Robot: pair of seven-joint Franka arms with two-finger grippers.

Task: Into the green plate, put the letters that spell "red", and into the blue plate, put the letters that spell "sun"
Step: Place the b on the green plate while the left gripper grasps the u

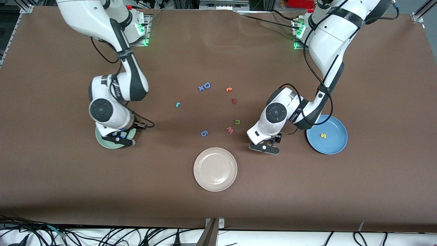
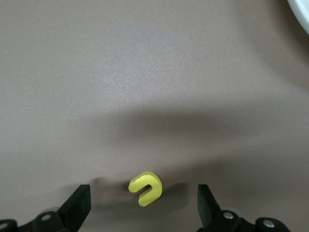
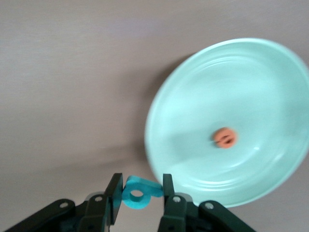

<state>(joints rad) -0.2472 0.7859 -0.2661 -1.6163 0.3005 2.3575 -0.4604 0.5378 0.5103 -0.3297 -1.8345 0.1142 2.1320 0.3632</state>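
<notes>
My right gripper (image 3: 140, 187) is shut on the teal "d" (image 3: 141, 193) and hangs at the rim of the green plate (image 3: 193, 96), which holds the orange "e" (image 3: 225, 137). In the front view that gripper (image 1: 117, 139) covers most of the green plate (image 1: 99, 139). My left gripper (image 2: 144, 205) is open and low over the table, with the yellow "u" (image 2: 145, 188) lying between its fingers, untouched. Its hand (image 1: 263, 147) hides the "u" in the front view. The blue plate (image 1: 338, 145) holds the yellow "s" (image 1: 322, 135). The teal "r" (image 1: 177, 104) and olive "n" (image 1: 237, 121) lie on the table.
A cream plate (image 1: 215, 184) sits nearest the front camera. Loose on the table's middle are a pink "w" (image 1: 229, 130), a blue "6" (image 1: 203, 133), a blue "D" (image 1: 206, 85), an orange letter (image 1: 229, 89) and a dark red letter (image 1: 234, 100).
</notes>
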